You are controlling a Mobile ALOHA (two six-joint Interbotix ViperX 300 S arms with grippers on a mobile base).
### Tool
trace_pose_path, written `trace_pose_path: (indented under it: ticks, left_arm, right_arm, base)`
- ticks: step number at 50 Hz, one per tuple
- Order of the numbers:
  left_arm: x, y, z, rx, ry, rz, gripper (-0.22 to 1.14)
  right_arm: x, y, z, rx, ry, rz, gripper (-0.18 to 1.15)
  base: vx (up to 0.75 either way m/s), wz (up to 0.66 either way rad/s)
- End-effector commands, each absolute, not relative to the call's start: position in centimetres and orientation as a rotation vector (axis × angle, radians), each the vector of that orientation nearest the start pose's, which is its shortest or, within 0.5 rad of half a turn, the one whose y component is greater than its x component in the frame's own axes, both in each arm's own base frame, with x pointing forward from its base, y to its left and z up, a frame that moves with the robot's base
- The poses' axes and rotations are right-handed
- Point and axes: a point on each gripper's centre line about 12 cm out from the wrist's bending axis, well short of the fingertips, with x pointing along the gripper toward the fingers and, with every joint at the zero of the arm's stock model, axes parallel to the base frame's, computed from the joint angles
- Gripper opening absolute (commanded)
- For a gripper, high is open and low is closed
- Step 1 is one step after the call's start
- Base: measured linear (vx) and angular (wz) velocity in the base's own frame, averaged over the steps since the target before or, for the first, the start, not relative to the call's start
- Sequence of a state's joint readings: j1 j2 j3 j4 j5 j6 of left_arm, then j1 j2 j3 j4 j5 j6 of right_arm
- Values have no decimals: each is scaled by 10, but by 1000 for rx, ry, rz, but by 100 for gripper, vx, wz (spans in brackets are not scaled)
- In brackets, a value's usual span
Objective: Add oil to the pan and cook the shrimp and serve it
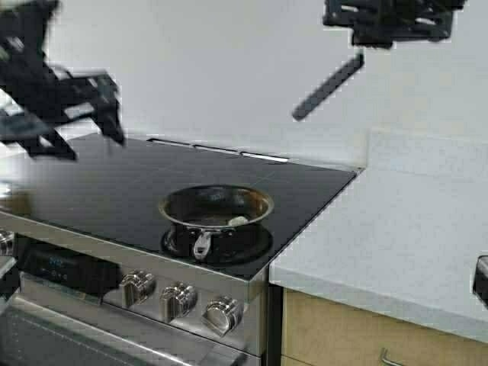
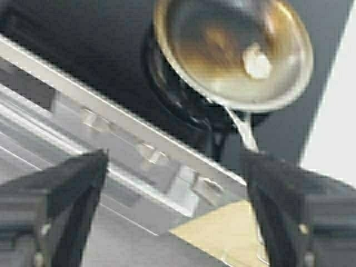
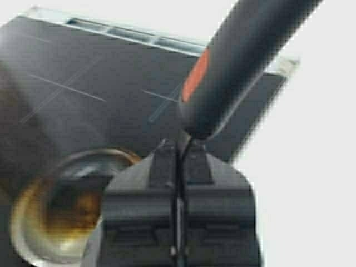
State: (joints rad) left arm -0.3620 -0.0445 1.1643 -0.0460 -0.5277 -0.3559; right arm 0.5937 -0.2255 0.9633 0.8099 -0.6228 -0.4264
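Note:
The pan [image 1: 177,201] stands on the front right burner of the black cooktop [image 1: 91,183], its steel handle [image 1: 203,245] pointing at me. The pale shrimp [image 1: 239,221] lies inside near the right wall; the left wrist view shows the shrimp [image 2: 257,62] in the pan [image 2: 211,33] too. A glossy amber patch covers the pan floor [image 3: 53,208]; I cannot tell whether it is the oil. My right gripper [image 1: 372,38] hangs high above the cooktop's back right, shut on a dark spatula [image 1: 328,86] with an orange mark [image 3: 196,78]. My left gripper [image 1: 91,141] hovers open and empty at the far left.
Three steel knobs [image 1: 179,301] line the stove front below the pan. A white counter [image 1: 396,229] adjoins the cooktop on the right, above a wooden cabinet [image 1: 343,335]. A dark object [image 1: 480,278] sits at the counter's right edge.

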Motion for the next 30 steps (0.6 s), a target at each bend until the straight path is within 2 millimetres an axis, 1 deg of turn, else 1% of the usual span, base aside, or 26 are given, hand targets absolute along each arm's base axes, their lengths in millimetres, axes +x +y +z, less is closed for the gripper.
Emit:
trace_pose_path:
  ticks: [1, 7, 12, 18, 26, 30]
  left_arm:
    - [276, -113, 68, -289, 644, -259, 101]
    - [286, -126, 42, -355, 676, -308, 101]
    - [296, -140, 28, -450, 672, -372, 101]
    - [309, -156, 6, -566, 685, -439, 101]
    - [324, -170, -26, -689, 715, -471, 101]
    - [327, -173, -44, -738, 739, -471, 101]
  right_arm:
    - [290, 131, 204, 146, 232, 93, 8]
    - [290, 131, 202, 142, 239, 94, 8]
    - [291, 132, 201, 141, 239, 93, 8]
    - [293, 133, 202, 141, 235, 90, 8]
    - [295, 133, 204, 150, 228, 85, 8]
    - [295, 133, 205, 154, 224, 80, 8]
  base:
    - [0, 0]
    - [0, 0]
    - [0, 0]
    - [0, 0]
    - [0, 0]
    - [0, 0]
